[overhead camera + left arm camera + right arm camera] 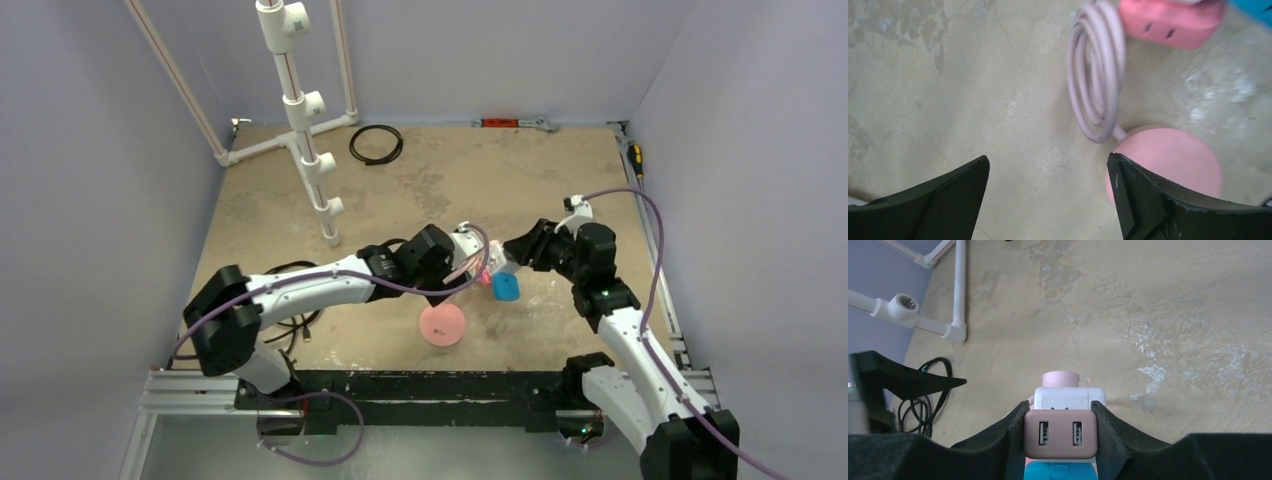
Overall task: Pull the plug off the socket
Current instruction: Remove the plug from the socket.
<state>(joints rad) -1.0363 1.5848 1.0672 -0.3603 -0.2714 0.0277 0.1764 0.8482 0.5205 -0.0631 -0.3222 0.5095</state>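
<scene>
The socket (1069, 396) sits between the fingers of the right gripper (1059, 410), the plug (1060, 378) on its far face; the disc (441, 325) lies on the table (520, 170) just beside the left gripper (1047, 159)

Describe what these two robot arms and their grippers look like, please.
The left arm and right arm have white links with bulky black joints. A lilac cable loops along each. The left gripper and right gripper have black, wedge-shaped fingers.

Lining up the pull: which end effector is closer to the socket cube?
Right. The right end effector grips the socket cube; the left end effector hangs open short of it, over the coiled pink cable.
</scene>
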